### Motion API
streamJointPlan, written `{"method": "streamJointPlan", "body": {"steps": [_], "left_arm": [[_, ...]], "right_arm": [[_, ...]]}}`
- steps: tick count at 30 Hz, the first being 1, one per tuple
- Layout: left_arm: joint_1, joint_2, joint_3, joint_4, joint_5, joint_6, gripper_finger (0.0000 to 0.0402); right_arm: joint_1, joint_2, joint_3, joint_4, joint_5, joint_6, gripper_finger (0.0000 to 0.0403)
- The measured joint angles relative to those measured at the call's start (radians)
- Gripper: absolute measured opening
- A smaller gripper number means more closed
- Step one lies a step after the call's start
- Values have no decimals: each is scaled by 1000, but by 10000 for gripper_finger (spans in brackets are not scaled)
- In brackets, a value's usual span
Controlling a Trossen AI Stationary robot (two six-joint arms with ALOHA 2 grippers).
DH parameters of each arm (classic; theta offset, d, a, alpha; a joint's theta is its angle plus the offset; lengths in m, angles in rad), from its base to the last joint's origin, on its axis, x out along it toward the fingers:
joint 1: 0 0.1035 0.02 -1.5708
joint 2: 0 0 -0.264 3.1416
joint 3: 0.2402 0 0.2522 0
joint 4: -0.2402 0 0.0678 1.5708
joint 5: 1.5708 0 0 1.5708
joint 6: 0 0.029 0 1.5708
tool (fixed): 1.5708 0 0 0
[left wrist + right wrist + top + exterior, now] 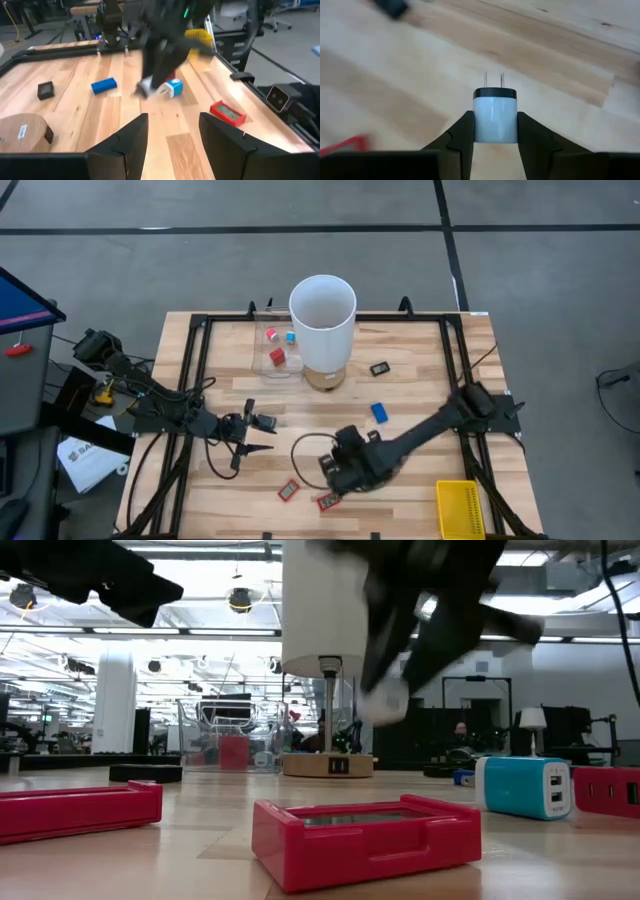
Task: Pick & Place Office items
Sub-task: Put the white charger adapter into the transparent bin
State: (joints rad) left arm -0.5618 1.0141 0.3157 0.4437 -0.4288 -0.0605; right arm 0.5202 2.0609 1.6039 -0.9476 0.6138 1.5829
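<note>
- Between the right gripper fingers: a pale plug adapter, dark cap, two prongs, clamped.
- Near it, bare bench; left gripper waits, fingers apart.

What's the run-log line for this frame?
right tool: shut on white plug adapter, lifted off table | left tool: open, empty, waiting | yellow basket: near right corner

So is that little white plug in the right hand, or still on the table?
In the hand: the white plug sits clamped between the right hand fingers, above the table.
</note>
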Motion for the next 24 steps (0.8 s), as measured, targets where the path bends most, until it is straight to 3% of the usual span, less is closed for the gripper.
{"method": "streamJointPlan", "body": {"steps": [11,20,24], "left_arm": [[-17,81,5,156,30,47,174],[-55,337,218,161,2,274,231],[-55,419,296,133,-85,362,264]], "right_arm": [[109,-154,2,260,12,-205,112],[114,-158,2,353,-28,-282,113],[117,-158,2,357,-29,-282,113]]}}
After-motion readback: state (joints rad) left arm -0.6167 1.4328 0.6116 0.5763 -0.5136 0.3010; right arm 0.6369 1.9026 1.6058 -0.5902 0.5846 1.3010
